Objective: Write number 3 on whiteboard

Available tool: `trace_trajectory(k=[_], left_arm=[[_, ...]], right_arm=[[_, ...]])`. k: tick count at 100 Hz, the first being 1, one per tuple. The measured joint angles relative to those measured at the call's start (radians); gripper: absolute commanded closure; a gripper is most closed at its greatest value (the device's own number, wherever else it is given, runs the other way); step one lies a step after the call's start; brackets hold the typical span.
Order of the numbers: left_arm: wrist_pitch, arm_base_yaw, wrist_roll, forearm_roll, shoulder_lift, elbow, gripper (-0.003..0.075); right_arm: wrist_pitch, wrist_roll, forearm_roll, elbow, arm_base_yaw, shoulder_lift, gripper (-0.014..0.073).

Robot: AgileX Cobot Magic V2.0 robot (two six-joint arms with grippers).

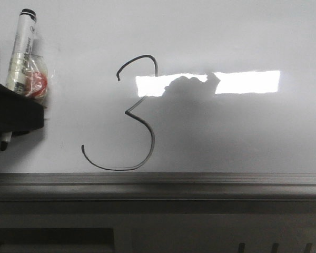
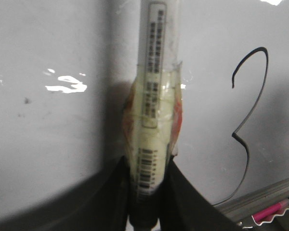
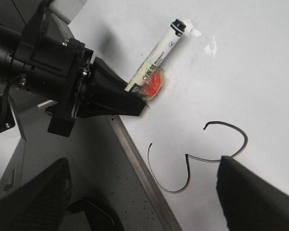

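Marker [image 1: 22, 52] left of number 3 [image 1: 127, 116]

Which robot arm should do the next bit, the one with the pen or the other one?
The left, probably. Its left gripper already grips the marker beside the finished number 3 on the whiteboard. The right gripper is open and empty.

The glossy whiteboard [image 1: 242, 42] bears a thin black number 3 [image 1: 147, 129].
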Motion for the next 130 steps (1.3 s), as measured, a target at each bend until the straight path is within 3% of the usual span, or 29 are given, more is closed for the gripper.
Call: trace_trajectory(k=[7, 12, 27, 34, 38, 44, 49, 53, 64, 86, 104, 130], left_arm=[[0.002, 0.000, 0.000, 0.005, 0.000, 0.000, 0.0309], [0.002, 0.000, 0.000, 0.001, -0.002, -0.002, 0.0263], [-0.007, 0.000, -0.002, -0.018, -0.011, -0.005, 0.0260], [-0.009, 0.000, 0.013, -0.022, -0.017, -0.005, 0.0260], [-0.009, 0.003, 0.030, -0.026, -0.029, -0.005, 0.0261], [-0.009, 0.013, 0.062, -0.035, -0.054, -0.004, 0.0270], [-0.014, 0.020, 0.086, -0.045, -0.092, 0.001, 0.0335], [-0.016, 0.024, 0.106, -0.057, -0.119, 0.003, 0.0414], [-0.036, 0.031, 0.180, -0.057, -0.236, 0.010, 0.0745], [-0.077, 0.031, 0.337, 0.013, -0.436, 0.019, 0.0741], [-0.065, 0.031, 0.365, 0.127, -0.566, 0.076, 0.0741], [0.013, 0.031, 0.367, 0.213, -0.667, 0.120, 0.0741]], right_arm=[[0.000, 0.000, 0.000, 0.000, 0.000, 0.000, 0.0044], [0.000, 0.000, 0.000, 0.000, 0.000, 0.000, 0.0044], [0.000, 0.000, 0.000, 0.000, 0.000, 0.000, 0.0062], [0.013, 0.000, 0.000, 0.000, 0.000, -0.002, 0.0133], [0.026, 0.000, 0.000, 0.000, 0.000, -0.005, 0.0238], [0.051, 0.000, -0.002, 0.000, 0.000, -0.012, 0.0475], [0.066, 0.000, -0.006, 0.000, 0.000, -0.025, 0.0672], [0.071, 0.000, -0.008, 0.000, 0.000, -0.041, 0.0653], [0.038, 0.000, -0.012, 0.020, 0.000, -0.100, 0.0654], [-0.202, 0.000, -0.061, 0.188, 0.000, -0.283, 0.0653], [-0.371, 0.000, -0.072, 0.425, 0.000, -0.493, 0.0653], [-0.435, 0.000, -0.072, 0.695, 0.000, -0.791, 0.0659]])
